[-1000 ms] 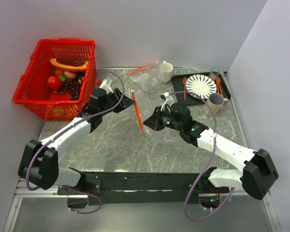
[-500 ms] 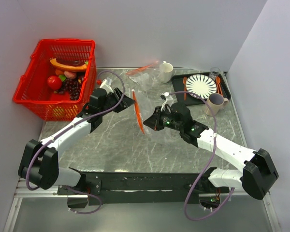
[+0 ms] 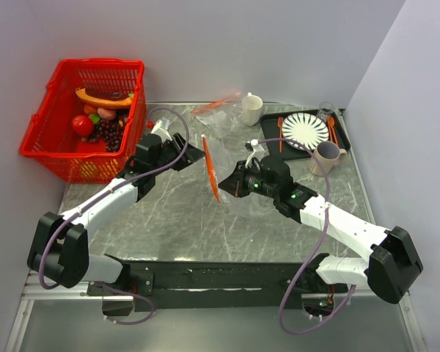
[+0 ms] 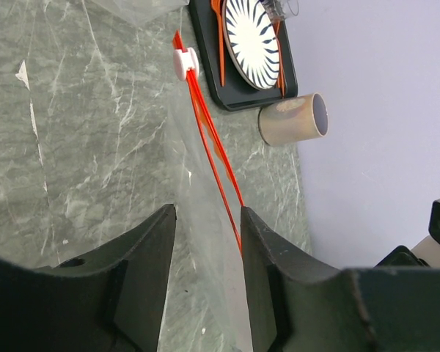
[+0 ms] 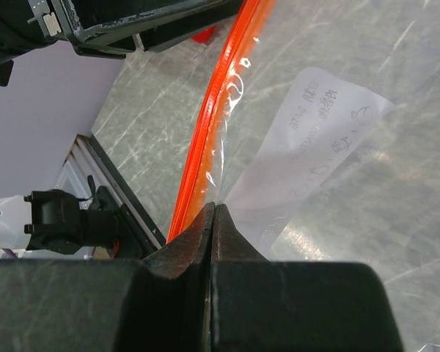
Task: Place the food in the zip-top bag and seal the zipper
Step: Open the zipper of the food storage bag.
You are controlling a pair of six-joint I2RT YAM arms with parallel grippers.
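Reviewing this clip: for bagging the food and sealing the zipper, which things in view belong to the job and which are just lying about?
Job: zip-top bag, its zipper, red round fruit, grape bunch, orange-brown curved piece (all three in the red basket).
Lying about: second clear bag, white cup, black tray, striped plate, orange cutlery, beige mug.

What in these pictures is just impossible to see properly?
- Right wrist view: the label print on the bag is too faint to read.
- Top view: the bag's clear film shows only faintly beside its orange strip.
- Top view: food low in the basket hides behind its wall.
- Left wrist view: the strip's near end disappears behind a finger.
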